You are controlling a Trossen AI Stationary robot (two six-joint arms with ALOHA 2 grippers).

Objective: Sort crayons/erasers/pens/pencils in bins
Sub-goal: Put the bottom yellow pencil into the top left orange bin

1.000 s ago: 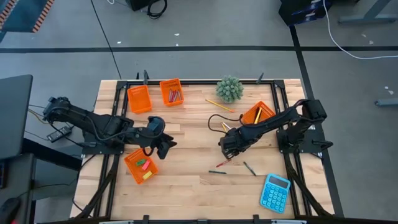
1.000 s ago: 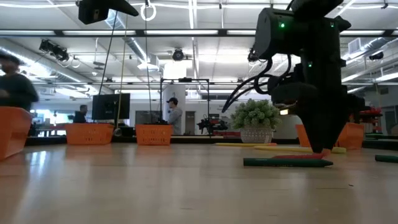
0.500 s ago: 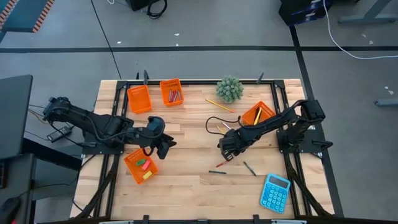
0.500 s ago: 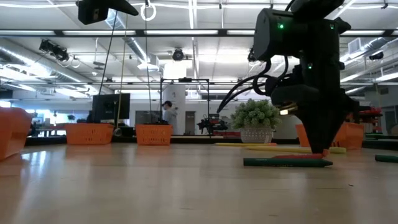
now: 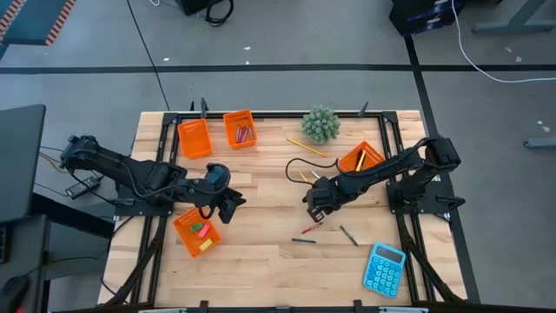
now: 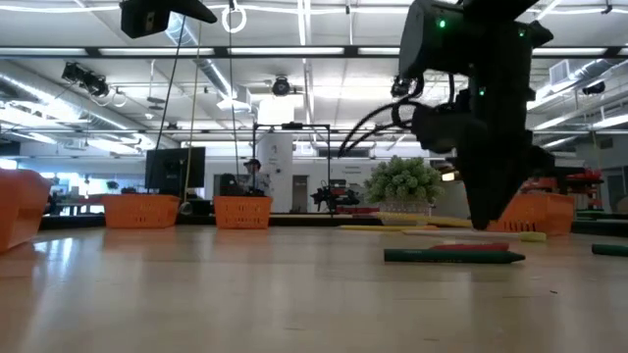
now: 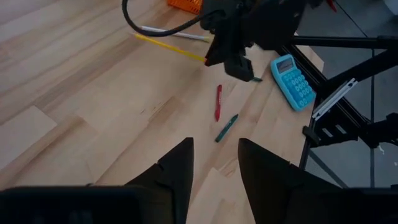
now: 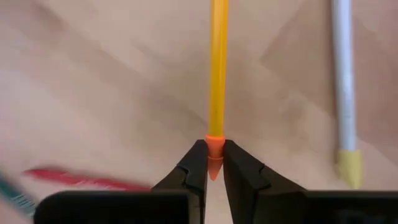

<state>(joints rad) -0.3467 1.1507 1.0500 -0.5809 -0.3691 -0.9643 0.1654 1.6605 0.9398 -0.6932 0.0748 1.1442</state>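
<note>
Yellow pencil (image 8: 217, 68) gripped at its orange tip by the right pincer (image 8: 213, 163), fingers clenched tight on it, near the worktop's (image 5: 261, 187) middle; rest of the shaft stretching ahead over the wood. A whitish pencil (image 8: 342, 81) lying just beside it, apart. Red crayon (image 7: 218, 102) and green crayon (image 7: 226, 127) flat on the boards close to that pincer, the green one nearer the front edge; a dark pen (image 5: 348, 235) a little farther toward the blue calculator (image 5: 384, 269). Another yellow pencil (image 5: 307, 147) loose near the small potted plant (image 5: 321, 124).

Orange bin (image 5: 362, 158) with pencils beside the right arm. Two bins at the back left, one (image 5: 195, 137) showing nothing inside, one (image 5: 240, 129) with crayons. Fourth bin (image 5: 196, 233) at front left holding erasers (image 5: 201, 230).

Left pincer (image 7: 213, 165) released, fingers spread, poised just beside the eraser bin.
</note>
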